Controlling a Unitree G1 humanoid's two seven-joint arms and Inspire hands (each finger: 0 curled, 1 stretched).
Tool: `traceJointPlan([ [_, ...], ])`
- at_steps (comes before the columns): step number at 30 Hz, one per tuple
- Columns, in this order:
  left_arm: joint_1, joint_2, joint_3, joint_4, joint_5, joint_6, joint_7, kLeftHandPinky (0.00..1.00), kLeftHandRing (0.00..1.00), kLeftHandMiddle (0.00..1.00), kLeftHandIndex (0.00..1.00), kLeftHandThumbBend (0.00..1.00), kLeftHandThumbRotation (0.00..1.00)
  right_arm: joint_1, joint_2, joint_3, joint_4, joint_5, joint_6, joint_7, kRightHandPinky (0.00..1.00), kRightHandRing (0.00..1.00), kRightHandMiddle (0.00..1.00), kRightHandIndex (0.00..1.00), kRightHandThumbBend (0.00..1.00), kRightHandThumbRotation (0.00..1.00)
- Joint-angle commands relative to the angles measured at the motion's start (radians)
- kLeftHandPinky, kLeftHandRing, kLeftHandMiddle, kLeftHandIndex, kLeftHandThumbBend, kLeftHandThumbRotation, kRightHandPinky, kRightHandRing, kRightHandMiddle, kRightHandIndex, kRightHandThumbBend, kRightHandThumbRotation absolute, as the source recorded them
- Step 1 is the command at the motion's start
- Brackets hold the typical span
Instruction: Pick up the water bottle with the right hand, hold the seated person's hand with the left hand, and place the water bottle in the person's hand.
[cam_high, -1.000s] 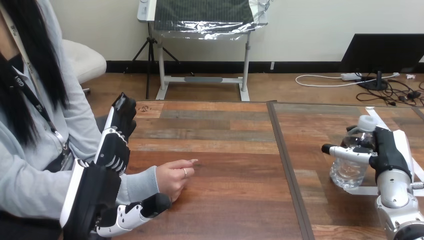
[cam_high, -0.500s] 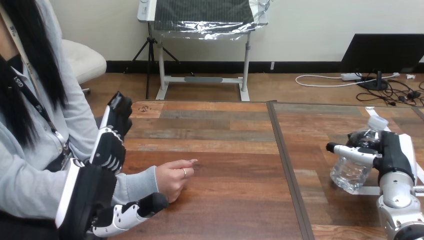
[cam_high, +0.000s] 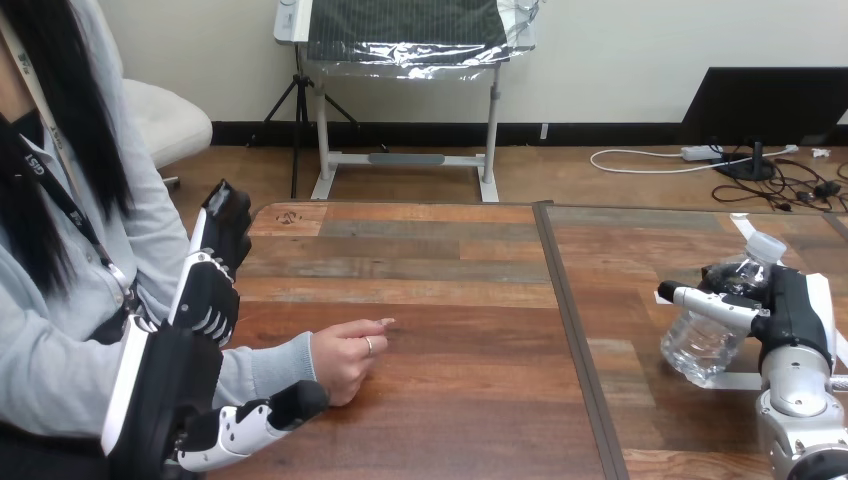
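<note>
Left hand (cam_high: 168, 385) raised on edge at the near left. Its fingers (cam_high: 208, 285) are straight and point away, thumb (cam_high: 250, 428) splayed low to the right. Right hand (cam_high: 792, 305) upright on its silver forearm (cam_high: 800, 425), curled round the tilted water bottle (cam_high: 705, 345).

The table (cam_high: 450, 290) is showing brown wood-grain planks, smooth with a soft sheen, and a dark matt strip (cam_high: 570, 330) is running between its two halves. The water bottle (cam_high: 705, 345) is looking like thin, clear, crinkled plastic catching glossy highlights, topped by a white plastic cap (cam_high: 768, 245), while the person's sleeve (cam_high: 265, 365) is reading as soft matt grey cloth. The left hand (cam_high: 165, 385) and right hand (cam_high: 790, 310) are showing matt black plastic with smooth white shells, and the right forearm (cam_high: 797, 400) is gleaming as silver metal.
</note>
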Motion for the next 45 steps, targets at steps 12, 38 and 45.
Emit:
traceJointPlan([
  [12,-0.028,0.016,0.104,-0.084,0.28,0.031,0.134,0.93,1.0,1.0,1.0,1.0,0.59,-0.077,0.032,-0.019,-0.048,0.041,-0.126,0.063,0.38,0.43,0.49,0.51,0.8,0.0],
  [38,-0.017,0.106,0.153,-0.21,0.641,0.241,0.291,0.88,0.97,0.98,0.97,1.0,0.41,-0.118,0.077,0.025,-0.087,0.018,-0.251,0.125,0.3,0.35,0.44,0.47,0.82,0.0],
  [45,-0.032,0.156,0.15,-0.202,0.669,0.273,0.291,0.82,0.95,0.96,0.95,1.0,0.36,-0.13,0.103,0.008,-0.103,0.056,-0.276,0.189,0.3,0.35,0.44,0.47,0.81,0.0],
])
